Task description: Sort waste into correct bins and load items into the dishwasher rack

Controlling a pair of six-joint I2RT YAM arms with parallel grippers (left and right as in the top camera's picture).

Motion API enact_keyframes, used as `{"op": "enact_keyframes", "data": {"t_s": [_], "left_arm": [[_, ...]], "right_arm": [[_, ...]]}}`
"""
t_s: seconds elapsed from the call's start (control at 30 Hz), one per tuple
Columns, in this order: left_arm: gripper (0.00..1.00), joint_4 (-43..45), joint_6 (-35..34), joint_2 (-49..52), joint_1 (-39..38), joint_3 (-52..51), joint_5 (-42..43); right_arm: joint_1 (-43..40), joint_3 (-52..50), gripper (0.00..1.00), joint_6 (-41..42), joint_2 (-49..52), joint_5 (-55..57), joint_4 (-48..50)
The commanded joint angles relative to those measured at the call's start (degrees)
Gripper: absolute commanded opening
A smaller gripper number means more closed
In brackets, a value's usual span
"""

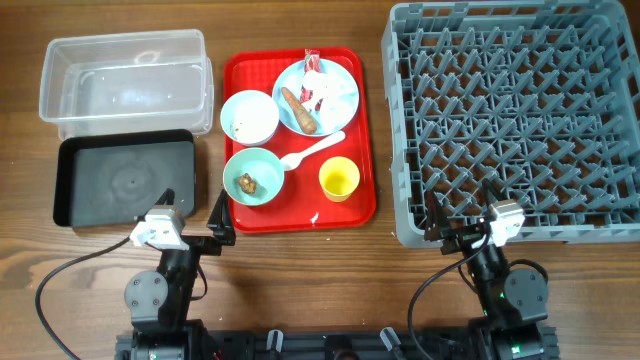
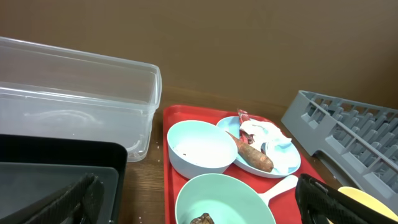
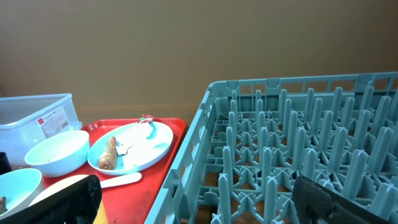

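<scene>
On the red serving tray (image 1: 363, 150) sit a pale blue plate (image 1: 340, 88) with the orange-brown carrot-like piece (image 1: 297, 110), crumpled white paper (image 1: 322, 92) and the red-and-white wrapper (image 1: 311, 62). Beside it are a bowl with rice grains (image 1: 249, 116), a bowl (image 1: 253, 176) holding a brown food lump (image 1: 246, 183), a white spoon (image 1: 312, 151) and a yellow cup (image 1: 339, 179). The clear tub (image 1: 125, 80) and black tray (image 1: 125, 180) lie left, the grey rack (image 1: 515, 120) right. My left gripper (image 1: 192, 214) is open and empty near the front edge. My right gripper (image 1: 458, 218) is open and empty at the rack's front.
In the left wrist view the black tray (image 2: 37, 162) is close at lower left, the lump's bowl (image 2: 224, 199) straight ahead. In the right wrist view the rack's wall (image 3: 193, 149) stands directly in front, the plate (image 3: 134, 146) to its left. Bare wooden table lies along the front.
</scene>
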Motion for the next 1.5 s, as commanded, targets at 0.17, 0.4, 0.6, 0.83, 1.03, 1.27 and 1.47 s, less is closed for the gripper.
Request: {"op": "enact_keyframes", "data": {"t_s": [0.17, 0.4, 0.6, 0.83, 1.03, 1.27, 1.47], "left_arm": [[1.0, -0.2, 0.3, -0.6, 0.5, -0.5, -2.9], [1.0, 5.3, 0.2, -0.6, 0.5, -0.5, 3.6], [1.0, 15.5, -2.5, -0.1, 0.5, 0.4, 3.5], [1.0, 13.5, -2.2, 12.3, 0.5, 11.0, 4.9], [1.0, 9.6, -2.2, 33.8, 0.5, 28.7, 10.0], [1.0, -4.5, 0.4, 63.1, -1.7, 59.6, 11.7], [1.0, -27.5, 8.7, 90.4, -7.7, 94.4, 12.1]], "right_arm": [[-0.3, -0.1, 1.0, 1.3, 0.2, -1.2, 0.2], [-0.3, 0.0, 1.0, 1.2, 0.3, -1.2, 2.6], [-0.3, 2.9, 1.0, 0.6, 0.4, -3.1, 6.2], [-0.3, 15.3, 1.0, -3.3, 7.3, -3.1, 4.9], [-0.3, 29.3, 1.0, -3.9, 20.9, -3.5, -2.3], [-0.3, 47.2, 1.0, -5.4, 37.3, -3.5, -14.8], [-0.3, 61.0, 1.0, -5.3, 47.7, -3.6, -28.3]]}}
